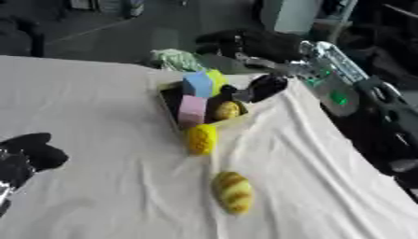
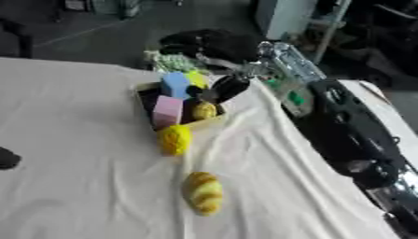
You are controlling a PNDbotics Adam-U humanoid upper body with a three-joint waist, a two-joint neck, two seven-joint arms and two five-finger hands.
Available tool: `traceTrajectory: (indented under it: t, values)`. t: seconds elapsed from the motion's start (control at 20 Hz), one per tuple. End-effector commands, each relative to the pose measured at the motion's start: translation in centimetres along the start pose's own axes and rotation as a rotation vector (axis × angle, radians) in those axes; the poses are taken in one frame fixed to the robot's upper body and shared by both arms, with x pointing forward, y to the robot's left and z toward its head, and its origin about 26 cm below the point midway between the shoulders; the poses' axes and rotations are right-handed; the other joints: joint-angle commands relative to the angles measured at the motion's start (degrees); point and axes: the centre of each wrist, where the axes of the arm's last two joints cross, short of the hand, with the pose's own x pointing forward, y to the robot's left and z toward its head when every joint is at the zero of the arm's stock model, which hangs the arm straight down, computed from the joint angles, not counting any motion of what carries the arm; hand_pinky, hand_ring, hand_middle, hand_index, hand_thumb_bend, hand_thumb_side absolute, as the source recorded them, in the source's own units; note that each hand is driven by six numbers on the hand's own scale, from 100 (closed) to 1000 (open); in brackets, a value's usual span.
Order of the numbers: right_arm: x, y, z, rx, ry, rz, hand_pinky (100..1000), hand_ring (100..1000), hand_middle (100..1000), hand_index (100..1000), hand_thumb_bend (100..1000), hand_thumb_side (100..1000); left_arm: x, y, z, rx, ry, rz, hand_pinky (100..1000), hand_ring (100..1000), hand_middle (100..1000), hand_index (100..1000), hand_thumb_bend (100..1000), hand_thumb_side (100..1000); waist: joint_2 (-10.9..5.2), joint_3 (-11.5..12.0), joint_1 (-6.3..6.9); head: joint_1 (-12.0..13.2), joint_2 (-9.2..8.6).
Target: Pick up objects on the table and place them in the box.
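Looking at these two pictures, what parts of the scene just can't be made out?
- Right hand, both views: a dark blur over the box; its fingers cannot be told.
- Left hand: cut off by the left edge.
- Box's inside: mostly hidden by the pink block and blue block.

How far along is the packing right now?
The box already holds a blue block, a pink block, a yellow-green piece and a small yellow item. The right hand is over the box's far corner; whether it holds anything is unclear. The left hand idles at the left edge. Left: the yellow ball and striped bread.
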Motion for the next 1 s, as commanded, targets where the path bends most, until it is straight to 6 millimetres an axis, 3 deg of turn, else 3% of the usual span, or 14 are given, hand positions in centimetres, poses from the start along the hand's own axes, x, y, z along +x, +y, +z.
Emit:
traceTrajectory:
  t: [0.05,0.5,1.0]
  values:
    - [0.8,-0.4,-0.7,0.057,-0.056,0.019,915,978,982,1000,162,265,0.5,0.7,0.3,0.044,-0.009,-0.034,808,721,636,834,100,699,-1.04,-0.12,0.57,0.56,0.33]
    - [1.5,4.3,-4.1,0.259,-0.128,0.023,912,974,953,1000,159,313,-0.1,0.5,1.1,0.103,0.043,-0.041,806,714,628,834,100,717,-1.04,-0.03,1.29,0.78,0.66]
    - [0.8,8.0,-5.0,0.307,-0.096,0.027,900,958,921,996,160,329,-0.1,0.3,1.0,0.099,0.036,-0.036,806,714,628,836,100,718,-0.9,-0.12,1.43,0.78,0.69]
